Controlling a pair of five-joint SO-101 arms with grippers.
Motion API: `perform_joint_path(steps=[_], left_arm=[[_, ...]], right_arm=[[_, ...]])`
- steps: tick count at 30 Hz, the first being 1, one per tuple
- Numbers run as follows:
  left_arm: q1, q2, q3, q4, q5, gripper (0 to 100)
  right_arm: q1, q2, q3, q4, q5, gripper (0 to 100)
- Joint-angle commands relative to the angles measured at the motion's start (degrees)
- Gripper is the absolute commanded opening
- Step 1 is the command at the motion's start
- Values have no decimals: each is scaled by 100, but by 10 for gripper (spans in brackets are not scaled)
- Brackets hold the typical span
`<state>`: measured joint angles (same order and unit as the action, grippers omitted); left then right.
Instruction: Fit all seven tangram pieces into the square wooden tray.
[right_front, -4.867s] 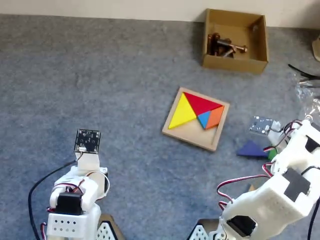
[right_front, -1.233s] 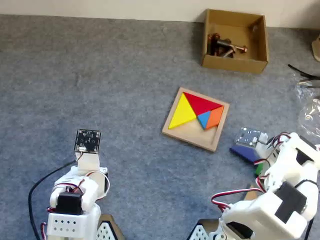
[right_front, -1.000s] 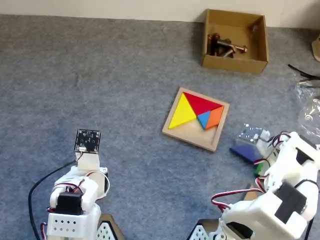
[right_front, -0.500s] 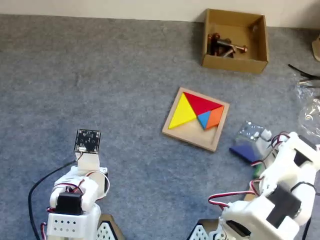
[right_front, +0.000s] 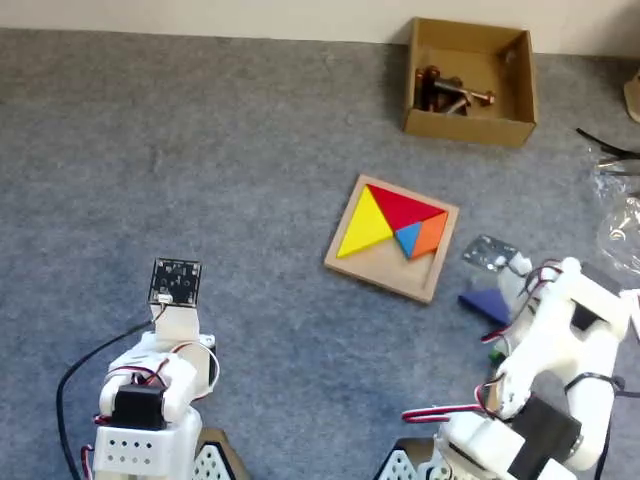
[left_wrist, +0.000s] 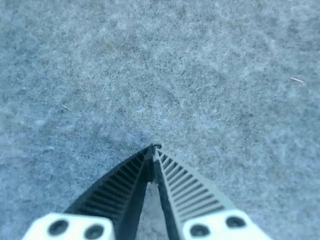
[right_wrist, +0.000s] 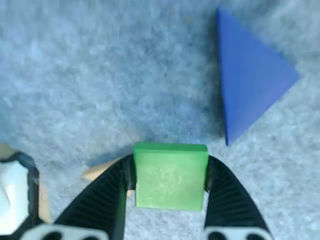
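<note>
1 tray (right_front: 385, 276), 7 pcs (right_front: 400, 207), 1 box (right_front: 468, 128), 2 arms (right_front: 150, 390)

No word, number or sign can be read: none on the wooden tray (right_front: 384, 266), the green piece (right_wrist: 171, 175), the blue triangle (right_wrist: 248, 77) or the cardboard box (right_front: 468, 127).

Both arms are white moulded plastic. The left arm (right_front: 150, 400) carries a black square board (right_front: 175, 282) at its tip, a black motor block and a looping black cable (right_front: 72, 390). The right arm (right_front: 560, 335) shows black motor blocks and red, white and black wires (right_front: 447, 413). The jaws are black with ribbed inner faces, on white mounts with dark screw holes (left_wrist: 59, 227).
</note>
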<state>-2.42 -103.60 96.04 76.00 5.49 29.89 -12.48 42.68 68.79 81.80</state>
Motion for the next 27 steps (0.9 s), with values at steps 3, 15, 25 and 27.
perform_joint_path(steps=[3,15,25,27], left_arm=[[92,-40,110,-9,44,5],[92,-40,110,-9,44,5],[92,-40,110,-9,44,5],[92,-40,110,-9,44,5]], right_arm=[[-857,-321,-66,84,-976,87],[-2923,-268,-1130,66,-3903,91],[-4101,171,-1895,40,-5169,91],[-4110,532,-2185,40,-5284,91]])
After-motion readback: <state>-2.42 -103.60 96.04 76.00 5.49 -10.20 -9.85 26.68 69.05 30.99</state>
